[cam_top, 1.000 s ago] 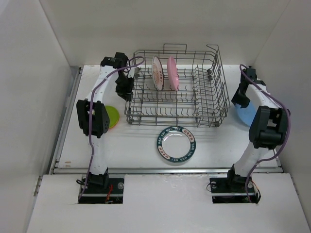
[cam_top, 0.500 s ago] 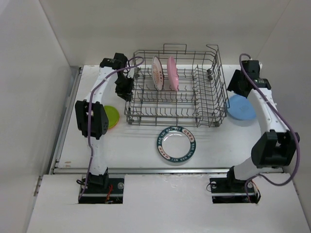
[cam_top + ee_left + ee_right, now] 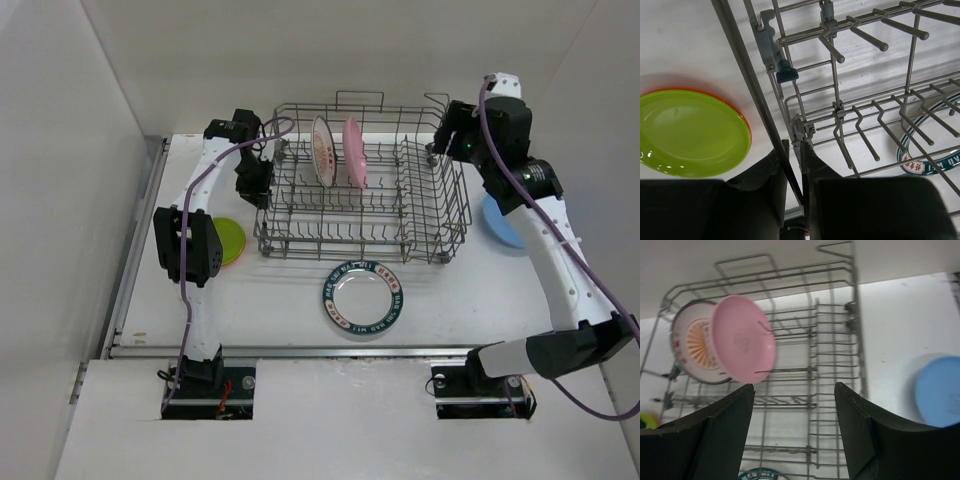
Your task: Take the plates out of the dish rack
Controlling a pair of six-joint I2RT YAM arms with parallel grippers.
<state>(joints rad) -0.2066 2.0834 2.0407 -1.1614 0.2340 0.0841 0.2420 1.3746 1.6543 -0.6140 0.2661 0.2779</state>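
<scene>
- Dish rack [image 3: 350,243] sits at the table's far middle, with a white plate [image 3: 323,150] and a pink plate [image 3: 356,150] upright inside.
- Left gripper [image 3: 794,165] stays pinched on its left rim wire, beside the lime green plate [image 3: 690,132].
- Right gripper [image 3: 792,390], wide open and empty, has risen from the blue plate [image 3: 498,225] to the rack's far right corner.
- Only an orange edge [image 3: 742,119] shows under the lime plate, and the right arm covers part of the blue one.

A white surface [image 3: 280,300] fills the middle of the top view, closed in by plain white walls: a back wall [image 3: 330,50], a left wall [image 3: 60,200] and a right wall [image 3: 600,100]. A thin metal rail [image 3: 340,350] runs along the surface's near edge, and a grey strip [image 3: 140,250] lines its left edge. Nearer than the rail lies a flat white board [image 3: 340,420].
</scene>
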